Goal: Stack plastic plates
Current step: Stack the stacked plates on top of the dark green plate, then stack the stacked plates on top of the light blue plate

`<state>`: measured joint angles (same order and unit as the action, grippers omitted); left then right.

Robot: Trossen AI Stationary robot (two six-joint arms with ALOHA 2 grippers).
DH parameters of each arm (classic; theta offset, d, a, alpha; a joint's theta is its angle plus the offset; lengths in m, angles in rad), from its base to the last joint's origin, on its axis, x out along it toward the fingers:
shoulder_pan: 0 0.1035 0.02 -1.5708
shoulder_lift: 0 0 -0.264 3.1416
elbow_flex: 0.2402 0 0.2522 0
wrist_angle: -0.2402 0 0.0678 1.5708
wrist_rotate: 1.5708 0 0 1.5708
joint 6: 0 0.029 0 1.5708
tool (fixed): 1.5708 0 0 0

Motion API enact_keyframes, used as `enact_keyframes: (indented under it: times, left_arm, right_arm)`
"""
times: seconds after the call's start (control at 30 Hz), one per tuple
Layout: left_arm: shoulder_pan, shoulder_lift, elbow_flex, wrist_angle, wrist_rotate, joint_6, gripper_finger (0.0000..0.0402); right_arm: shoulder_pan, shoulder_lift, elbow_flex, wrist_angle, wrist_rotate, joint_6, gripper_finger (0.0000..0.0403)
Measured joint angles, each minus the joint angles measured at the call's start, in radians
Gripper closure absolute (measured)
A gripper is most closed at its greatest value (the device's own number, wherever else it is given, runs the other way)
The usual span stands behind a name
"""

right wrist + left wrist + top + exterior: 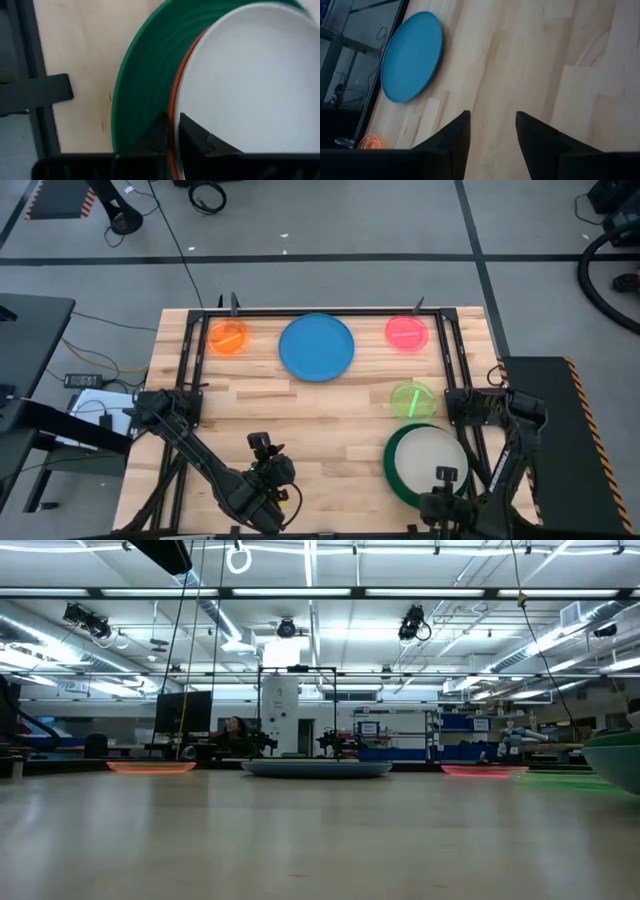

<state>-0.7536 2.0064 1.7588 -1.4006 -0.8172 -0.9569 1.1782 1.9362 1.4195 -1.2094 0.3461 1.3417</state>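
A stack sits at the table's near right: a dark green plate [395, 470] at the bottom, then an orange-red plate [175, 90] of which only the rim shows, with a cream plate [430, 460] on top. My right gripper [445, 478] is at the stack's near edge, shut on the rim. Lying flat and apart are the blue plate [316, 347], the small orange plate [228, 338], the pink plate [407, 333] and the lime plate [412, 399]. My left gripper [492, 117] is open over bare wood near the near edge. No purple or teal plate shows. My right gripper pinches the near rim of the cream plate [187, 107] together with the orange-red rim [173, 131] under it. One finger [197, 136] is inside over the cream plate. The other finger [156, 132] is outside over the green plate. Both plates lie in the green plate.
A black frame rail [320, 311] runs along the far edge and down both sides. Bare wood [330, 430] lies between the two arms. In the low view the plates show as thin rims, among them the blue plate [316, 768] and the green stack [615, 755].
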Motion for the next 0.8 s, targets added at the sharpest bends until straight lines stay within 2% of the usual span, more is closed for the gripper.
enact_keyframes:
  times: [0.2,0.43,0.63,0.73,0.8]
  left_arm:
    - [0.0,0.0,0.0,0.0,-0.001,-0.001,0.0237]
    - [-0.001,0.0,0.0,0.0,-0.001,0.022,0.0237]
    - [0.0,0.0,0.0,0.0,-0.001,0.027,0.0237]
    - [-0.002,0.0,0.0,0.018,-0.007,0.026,0.0237]
    - [-0.013,0.0,0.0,0.056,-0.054,0.027,0.0237]
  right_arm:
    - [-0.01,0.0,-0.052,0.086,-0.031,0.015,0.0338]
    - [-0.065,-0.005,0.046,0.022,-0.123,-0.023,0.0233]
    - [-0.09,-0.124,0.102,-0.16,0.005,-0.04,0.0148]
    - [-0.103,-0.226,0.042,-0.266,0.039,-0.011,0.0138]
    - [-0.122,-0.314,-0.025,-0.266,0.052,-0.005,0.014]
